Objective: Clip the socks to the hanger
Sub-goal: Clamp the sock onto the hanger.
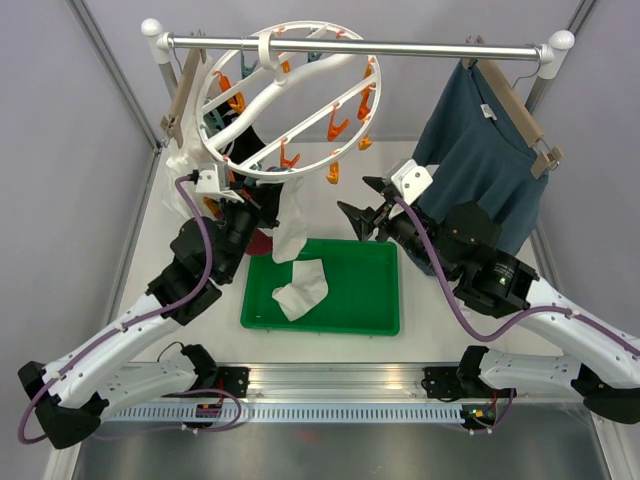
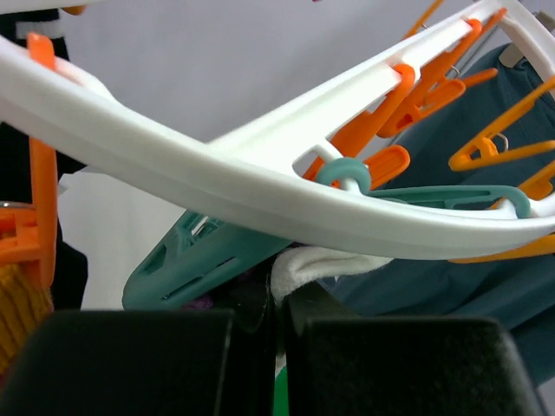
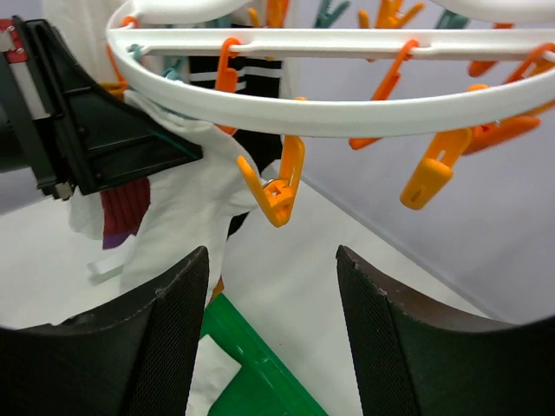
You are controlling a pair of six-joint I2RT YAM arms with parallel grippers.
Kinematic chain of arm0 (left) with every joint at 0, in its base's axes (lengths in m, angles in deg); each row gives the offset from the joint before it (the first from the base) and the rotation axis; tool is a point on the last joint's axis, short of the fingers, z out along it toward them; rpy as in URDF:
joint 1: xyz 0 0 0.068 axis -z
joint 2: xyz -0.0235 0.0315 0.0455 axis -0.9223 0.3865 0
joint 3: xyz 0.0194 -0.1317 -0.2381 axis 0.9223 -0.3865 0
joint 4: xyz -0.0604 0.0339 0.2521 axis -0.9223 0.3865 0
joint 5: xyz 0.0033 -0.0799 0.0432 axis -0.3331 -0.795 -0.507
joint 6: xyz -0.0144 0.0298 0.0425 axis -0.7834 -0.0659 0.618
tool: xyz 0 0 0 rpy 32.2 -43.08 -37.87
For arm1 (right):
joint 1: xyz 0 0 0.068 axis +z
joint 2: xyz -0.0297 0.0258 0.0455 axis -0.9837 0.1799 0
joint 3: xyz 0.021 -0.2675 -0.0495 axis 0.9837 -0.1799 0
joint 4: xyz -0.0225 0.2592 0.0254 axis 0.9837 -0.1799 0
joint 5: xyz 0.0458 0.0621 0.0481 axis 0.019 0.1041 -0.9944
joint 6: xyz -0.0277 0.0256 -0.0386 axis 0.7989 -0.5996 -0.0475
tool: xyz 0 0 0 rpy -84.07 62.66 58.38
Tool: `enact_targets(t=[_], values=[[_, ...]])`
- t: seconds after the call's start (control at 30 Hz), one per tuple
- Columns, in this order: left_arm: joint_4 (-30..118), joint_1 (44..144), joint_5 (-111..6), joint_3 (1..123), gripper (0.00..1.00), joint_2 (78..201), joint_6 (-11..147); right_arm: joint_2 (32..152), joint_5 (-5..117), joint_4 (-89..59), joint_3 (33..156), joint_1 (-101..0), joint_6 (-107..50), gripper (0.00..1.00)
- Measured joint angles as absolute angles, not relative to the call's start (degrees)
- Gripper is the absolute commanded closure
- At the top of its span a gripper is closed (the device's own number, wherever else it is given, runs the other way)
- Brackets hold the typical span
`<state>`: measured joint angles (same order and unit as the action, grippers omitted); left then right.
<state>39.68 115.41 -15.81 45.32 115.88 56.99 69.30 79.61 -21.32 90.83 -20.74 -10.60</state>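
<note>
The white ring hanger [image 1: 285, 100] hangs tilted from the rail, with orange and teal clips dangling from it. My left gripper [image 1: 262, 195] is shut on the top of a white sock [image 1: 290, 225] just under the ring's lower rim. In the left wrist view the sock [image 2: 321, 260] sits pinched between the fingers beside a teal clip [image 2: 199, 260]. A second white sock [image 1: 302, 288] lies in the green tray [image 1: 370, 300]. My right gripper [image 1: 360, 215] is open and empty, below an orange clip [image 3: 279, 186] on the rim. A black striped sock [image 3: 251, 78] and a maroon sock [image 3: 126, 208] hang behind.
A teal-blue shirt [image 1: 480, 150] on a wooden hanger hangs at the right of the rail [image 1: 350, 45], close behind my right arm. A white garment on a wooden hanger [image 1: 185, 110] hangs at the left end. The tray lies between the two arms.
</note>
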Motion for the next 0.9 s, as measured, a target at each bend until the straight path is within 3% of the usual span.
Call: enact_targets(t=[0.9], values=[[43.0, 115.4, -12.8, 45.3, 0.98, 111.7, 61.0, 80.0, 58.4, -15.9, 97.5, -30.3, -9.6, 0.32]])
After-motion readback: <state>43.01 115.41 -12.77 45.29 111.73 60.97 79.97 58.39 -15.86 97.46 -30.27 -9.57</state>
